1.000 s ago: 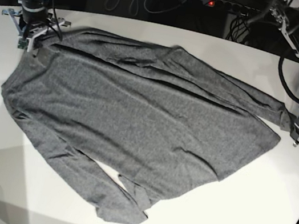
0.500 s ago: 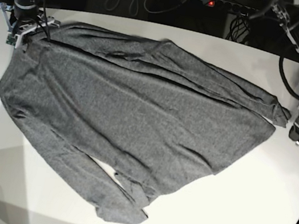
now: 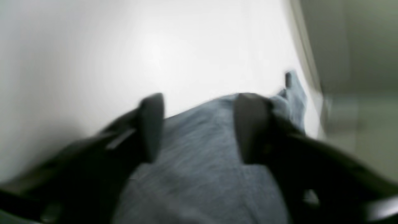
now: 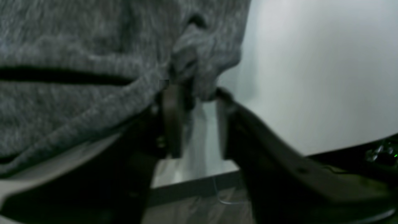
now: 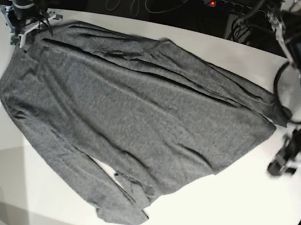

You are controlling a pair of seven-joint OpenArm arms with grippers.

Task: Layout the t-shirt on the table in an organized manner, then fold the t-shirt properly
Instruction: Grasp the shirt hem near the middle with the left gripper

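Lying spread across the white counter [image 5: 249,211], the grey long-sleeved t-shirt [image 5: 132,115].
Left pincer [image 3: 199,124] open, holding nothing; right pincer [image 4: 194,121] parted at the shirt's far corner, grip unclear.

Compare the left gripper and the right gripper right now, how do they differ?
The left gripper sits clear of the t-shirt over bare table; the right gripper sits at the shirt's corner. In the wrist views, the left gripper's fingers stand wider apart than the right's. Both are open.
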